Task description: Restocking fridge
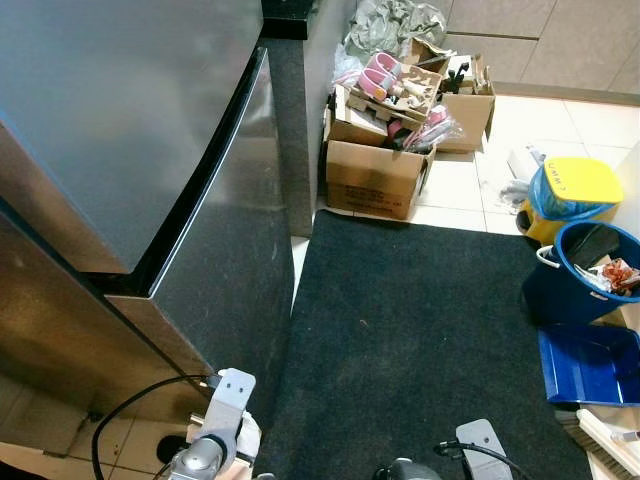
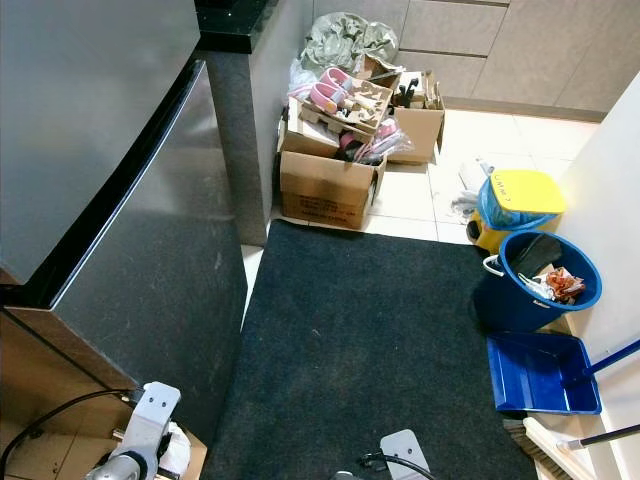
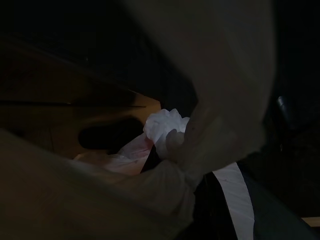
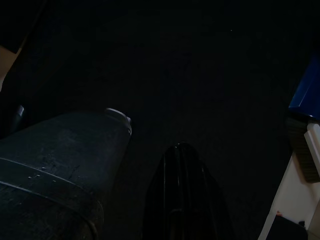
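The stainless steel fridge (image 1: pixel 120 130) stands at the left with its doors closed. My left arm (image 1: pixel 222 415) hangs low beside its front corner. A crumpled white plastic bag (image 3: pixel 165 125) lies close before the left wrist camera, and pale folds of it drape across that dark view. A bit of the white bag (image 2: pixel 175 450) also shows beside the left wrist in the right eye view. My right arm (image 1: pixel 485 440) hangs idle over the black mat (image 1: pixel 420 330); its wrist view is very dark.
Cardboard boxes (image 1: pixel 375 175) with shoes and clutter stand past the fridge. At the right are a yellow-lidded bin (image 1: pixel 570 190), a blue bucket (image 1: pixel 575 270) with rubbish and a blue dustpan (image 1: pixel 590 365). The mat runs between them.
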Robot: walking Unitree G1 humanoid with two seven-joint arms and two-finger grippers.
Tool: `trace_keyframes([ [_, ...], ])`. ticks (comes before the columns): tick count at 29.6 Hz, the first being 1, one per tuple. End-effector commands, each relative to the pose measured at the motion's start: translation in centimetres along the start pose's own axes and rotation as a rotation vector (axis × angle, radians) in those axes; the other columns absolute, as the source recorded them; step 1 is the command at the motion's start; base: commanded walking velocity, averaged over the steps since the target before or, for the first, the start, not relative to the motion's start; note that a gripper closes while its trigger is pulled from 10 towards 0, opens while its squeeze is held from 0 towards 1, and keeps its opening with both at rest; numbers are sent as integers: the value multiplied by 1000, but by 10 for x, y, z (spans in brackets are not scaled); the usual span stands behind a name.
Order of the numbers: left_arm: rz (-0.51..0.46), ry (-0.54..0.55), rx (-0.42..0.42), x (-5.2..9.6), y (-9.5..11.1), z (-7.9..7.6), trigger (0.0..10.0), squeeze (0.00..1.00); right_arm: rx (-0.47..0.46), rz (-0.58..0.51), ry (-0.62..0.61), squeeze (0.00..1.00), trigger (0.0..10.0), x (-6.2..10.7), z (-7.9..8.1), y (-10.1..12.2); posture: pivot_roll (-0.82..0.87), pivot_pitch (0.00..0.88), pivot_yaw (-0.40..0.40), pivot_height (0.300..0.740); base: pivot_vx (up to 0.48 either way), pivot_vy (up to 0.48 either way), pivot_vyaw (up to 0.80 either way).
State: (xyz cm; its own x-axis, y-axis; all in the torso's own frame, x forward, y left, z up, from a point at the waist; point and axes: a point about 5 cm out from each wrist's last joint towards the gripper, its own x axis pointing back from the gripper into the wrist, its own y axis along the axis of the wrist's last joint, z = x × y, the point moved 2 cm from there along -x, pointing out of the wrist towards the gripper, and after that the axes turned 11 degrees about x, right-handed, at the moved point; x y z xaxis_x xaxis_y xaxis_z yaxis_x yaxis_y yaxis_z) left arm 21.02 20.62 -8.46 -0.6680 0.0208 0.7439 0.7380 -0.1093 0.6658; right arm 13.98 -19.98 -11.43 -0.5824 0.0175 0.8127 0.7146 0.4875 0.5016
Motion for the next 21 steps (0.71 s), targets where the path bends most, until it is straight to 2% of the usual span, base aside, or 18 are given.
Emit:
trace_keyframes([
  [1, 28, 24, -10, 3, -7, 9, 10000, 0, -3, 47, 25, 0, 10000, 3, 8, -12, -63, 126, -18, 740, 0, 0, 0],
  [12, 54, 36, -11, 7, -19, 13, 10000, 0, 0, 48, 28, 0, 10000, 4, 9, -13, -62, 126, -17, 740, 0, 0, 0],
  [21, 36, 39, -10, 4, -10, 13, 10000, 0, 4, 42, 23, 0, 10000, 2, 6, -9, -59, 111, -22, 740, 0, 0, 0],
])
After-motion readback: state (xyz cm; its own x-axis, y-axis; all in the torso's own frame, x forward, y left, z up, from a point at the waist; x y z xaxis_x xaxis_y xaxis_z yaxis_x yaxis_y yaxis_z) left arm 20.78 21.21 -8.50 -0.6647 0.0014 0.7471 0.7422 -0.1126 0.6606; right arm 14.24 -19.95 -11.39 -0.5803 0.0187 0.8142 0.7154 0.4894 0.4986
